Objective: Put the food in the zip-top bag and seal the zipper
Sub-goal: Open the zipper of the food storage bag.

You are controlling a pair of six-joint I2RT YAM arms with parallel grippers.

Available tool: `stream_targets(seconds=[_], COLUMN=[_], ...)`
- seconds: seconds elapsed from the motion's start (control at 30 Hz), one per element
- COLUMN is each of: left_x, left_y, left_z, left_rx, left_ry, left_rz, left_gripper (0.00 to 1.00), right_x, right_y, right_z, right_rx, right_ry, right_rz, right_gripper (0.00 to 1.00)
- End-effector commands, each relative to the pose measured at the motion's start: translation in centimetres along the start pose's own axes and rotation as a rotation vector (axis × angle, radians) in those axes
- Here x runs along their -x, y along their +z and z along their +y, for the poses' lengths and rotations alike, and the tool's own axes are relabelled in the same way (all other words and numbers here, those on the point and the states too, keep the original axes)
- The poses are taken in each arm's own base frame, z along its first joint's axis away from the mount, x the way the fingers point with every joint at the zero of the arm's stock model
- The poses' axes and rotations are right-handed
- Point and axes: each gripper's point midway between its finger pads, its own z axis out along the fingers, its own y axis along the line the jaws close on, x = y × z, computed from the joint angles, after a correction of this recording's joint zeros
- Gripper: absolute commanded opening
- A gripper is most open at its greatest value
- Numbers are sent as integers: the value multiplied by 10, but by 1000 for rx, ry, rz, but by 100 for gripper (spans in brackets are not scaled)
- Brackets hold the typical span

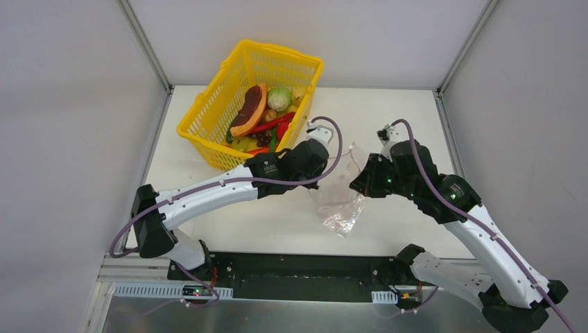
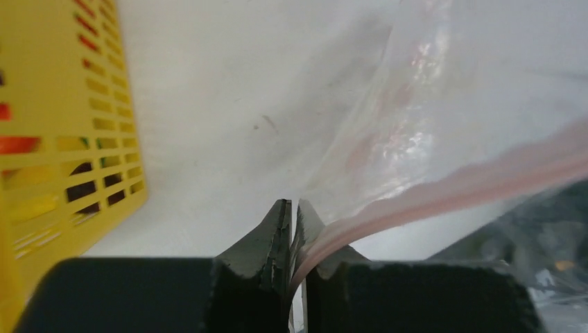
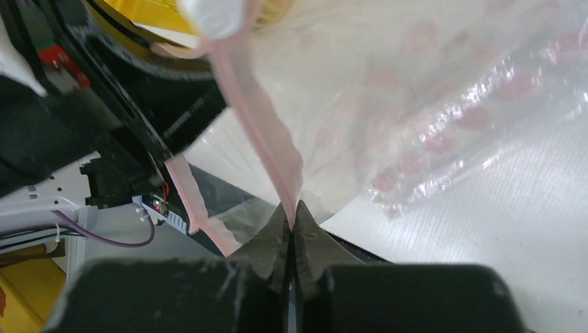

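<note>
Zip-top bag hangs between our claws, left gripper and right gripper each pinching its zipper; food waits in basket behind, nearer our left side.

both arms are built of white shell links between black joint housings: the left arm and the right arm. a purple left cable curls along one, and a purple right cable runs along the other. small green lights glow on the right arm's black housing. the left gripper and right gripper have dark grey tapered fingers on blocky black bodies.
</note>
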Motion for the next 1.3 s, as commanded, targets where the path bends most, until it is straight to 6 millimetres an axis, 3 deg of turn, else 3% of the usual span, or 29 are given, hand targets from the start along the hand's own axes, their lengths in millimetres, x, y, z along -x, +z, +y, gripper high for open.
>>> stream_targets(seconds=[0.0, 0.1, 0.17, 0.27, 0.4, 0.5, 0.57, 0.7, 0.9, 1.0, 1.1, 1.27], left_x=[6, 3, 3, 6, 12, 16, 18, 28, 47, 55, 51, 38], left_y=[-14, -14, -14, -10, -7, -11, -16, -36, -74, -88, -84, -64], left_z=[50, 63, 60, 44, 16, 7, 4, -3, 1, 8, 14, 1], left_rx=[155, 193, 176, 94, -41, -89, -119, -189, -238, -233, -197, -220], left_ry=[-103, -123, -130, -140, -141, -128, -113, -93, -43, -17, -11, -17], left_rz=[-82, -93, -100, -97, -88, -84, -87, -112, -186, -231, -223, -143], left_gripper=[8, 8, 7, 8, 14, 28, 49, 73, 88, 92, 90, 74], right_x=[-7, -14, -12, -4, 6, 19, 27, 36, 46, 50, 51, 48], right_y=[-21, -35, -44, -47, -33, -25, -20, -7, 13, 20, 24, 27], right_z=[-3, 0, -1, -2, 1, -8, -12, -18, -19, -16, -5, 5], right_rx=[-5, 32, 30, 16, 9, -54, -84, -119, -141, -136, -87, -37], right_ry=[-27, -34, -36, -19, 29, 54, 63, 77, 81, 77, 73, 70], right_rz=[26, 39, 15, -27, -61, -121, -152, -196, -223, -221, -208, -181], right_gripper=[1, 1, 2, 2, 2, 2, 2, 2, 2, 2, 2, 2])
